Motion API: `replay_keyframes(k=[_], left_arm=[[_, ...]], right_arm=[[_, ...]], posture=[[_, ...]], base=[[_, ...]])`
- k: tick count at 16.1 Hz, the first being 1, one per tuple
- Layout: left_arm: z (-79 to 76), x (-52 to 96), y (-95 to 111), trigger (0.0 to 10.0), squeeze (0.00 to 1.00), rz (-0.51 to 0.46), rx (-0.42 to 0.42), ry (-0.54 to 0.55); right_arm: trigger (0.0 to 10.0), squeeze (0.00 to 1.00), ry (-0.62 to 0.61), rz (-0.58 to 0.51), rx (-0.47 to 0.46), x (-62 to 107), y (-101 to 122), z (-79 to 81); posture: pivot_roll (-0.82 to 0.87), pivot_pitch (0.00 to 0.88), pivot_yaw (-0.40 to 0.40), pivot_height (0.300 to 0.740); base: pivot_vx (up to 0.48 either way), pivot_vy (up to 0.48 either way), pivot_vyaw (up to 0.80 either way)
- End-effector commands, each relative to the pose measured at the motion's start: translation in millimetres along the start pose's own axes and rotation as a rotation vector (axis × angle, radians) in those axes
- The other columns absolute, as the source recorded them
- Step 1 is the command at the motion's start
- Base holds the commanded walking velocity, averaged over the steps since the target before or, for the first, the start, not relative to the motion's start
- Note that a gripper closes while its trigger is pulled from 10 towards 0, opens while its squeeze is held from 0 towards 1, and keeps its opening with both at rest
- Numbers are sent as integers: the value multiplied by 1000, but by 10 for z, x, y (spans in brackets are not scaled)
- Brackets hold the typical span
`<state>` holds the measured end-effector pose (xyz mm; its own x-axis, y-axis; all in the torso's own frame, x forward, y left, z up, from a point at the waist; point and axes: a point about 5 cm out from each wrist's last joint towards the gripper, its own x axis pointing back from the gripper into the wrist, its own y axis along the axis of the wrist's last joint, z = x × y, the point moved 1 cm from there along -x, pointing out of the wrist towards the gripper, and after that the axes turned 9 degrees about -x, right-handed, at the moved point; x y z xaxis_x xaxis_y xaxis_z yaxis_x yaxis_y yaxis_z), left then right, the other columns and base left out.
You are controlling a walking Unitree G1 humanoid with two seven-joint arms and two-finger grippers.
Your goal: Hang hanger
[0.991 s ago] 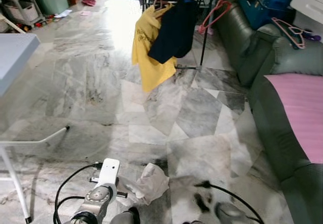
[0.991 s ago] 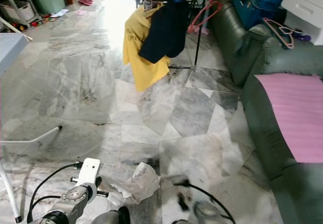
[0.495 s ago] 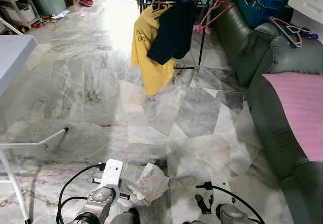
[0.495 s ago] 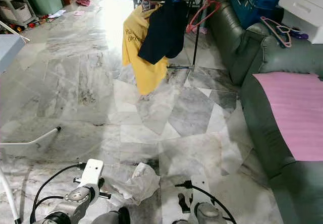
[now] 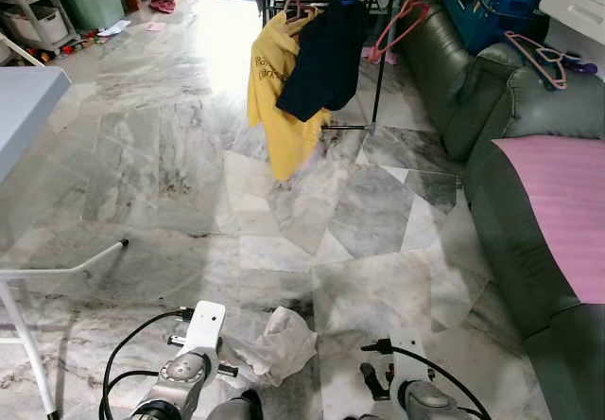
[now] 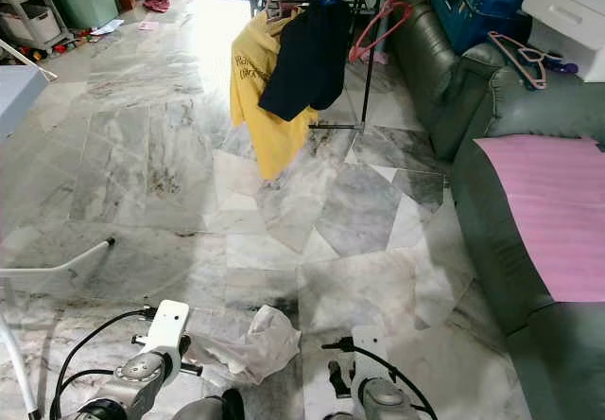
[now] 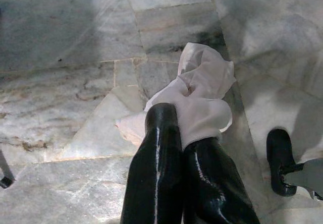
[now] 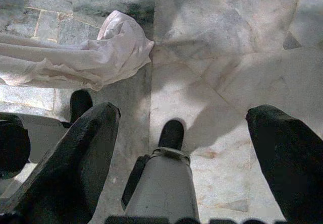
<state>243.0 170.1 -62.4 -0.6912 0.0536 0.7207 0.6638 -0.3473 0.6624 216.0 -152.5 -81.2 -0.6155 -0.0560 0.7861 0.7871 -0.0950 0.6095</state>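
A clothes rack (image 5: 378,51) stands at the far end of the marble floor. On it hang a yellow shirt (image 5: 274,89), a navy garment (image 5: 326,56) and a bare pink hanger (image 5: 402,18). More pink hangers (image 5: 541,56) lie on the sofa arm to the right. Low by my feet, my left gripper (image 7: 179,120) is shut on a crumpled pale cloth (image 7: 207,82), which shows beside the left arm (image 5: 189,368) in the head views. My right gripper (image 8: 182,114) hangs open over bare floor, its fingers wide apart with nothing between them.
A grey table (image 5: 28,98) with a white leg (image 5: 66,267) stands on my left. A green sofa (image 5: 510,127) with a pink mat (image 5: 567,202) runs along the right. Open marble floor (image 5: 189,155) lies between me and the rack.
The whole view has shifted a little and steadied. My right arm, blurred a second ago, now shows sharp at the bottom. The left gripper keeps its hold on the cloth.
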Motion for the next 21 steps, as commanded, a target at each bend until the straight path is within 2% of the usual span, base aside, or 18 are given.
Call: replay_keyframes(k=[1,17,21], left_arm=[[7,7,-35,10000,0,11,-7,-2],[-53,4,-38,10000,0,14,-17,-8],[-63,2,-31,10000,0,13,-20,-11]], right_arm=[[10000,0,-4,10,-7,5,-29,-13],[10000,0,-41,17,-15,33,-83,-169],[10000,0,-41,14,-13,30,-77,-156]], posture=[[-98,84,13,740],[-108,87,10,740],[-111,88,9,740]], base=[[0,0,0],[0,0,0],[0,0,0]])
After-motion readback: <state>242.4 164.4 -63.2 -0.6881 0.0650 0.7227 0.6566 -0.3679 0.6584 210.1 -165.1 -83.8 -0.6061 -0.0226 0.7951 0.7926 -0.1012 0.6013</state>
